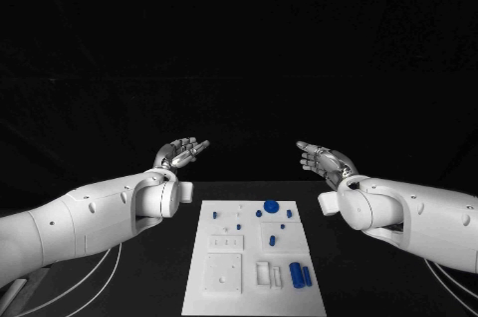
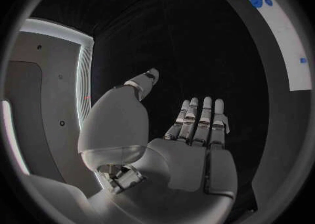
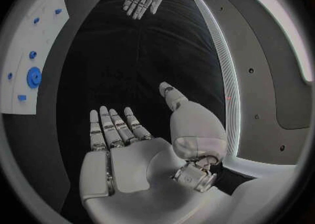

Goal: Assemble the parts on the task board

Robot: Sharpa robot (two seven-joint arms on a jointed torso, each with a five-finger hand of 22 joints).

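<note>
The white task board (image 1: 224, 289) lies in the middle of the black table, with small blue parts on it: a round blue disc (image 1: 271, 206), a short blue peg (image 1: 272, 240) and two blue cylinders (image 1: 301, 275) near its front right. My left hand (image 1: 179, 153) is raised above the table beyond the board's far left corner, palm sideways, fingers apart, holding nothing. My right hand (image 1: 324, 160) is raised beyond the far right corner, likewise empty with spread fingers. The left wrist view shows my left hand (image 2: 190, 145) flat and the board (image 2: 282, 30) off to one side. In the right wrist view my right hand (image 3: 131, 156) is flat too, with the board (image 3: 26, 77) at the rim.
Pale cables (image 1: 110, 275) run along the table under my left arm, and more cables (image 1: 448, 279) lie under my right arm. Black table surface (image 1: 249, 187) stretches between the hands and beyond the board.
</note>
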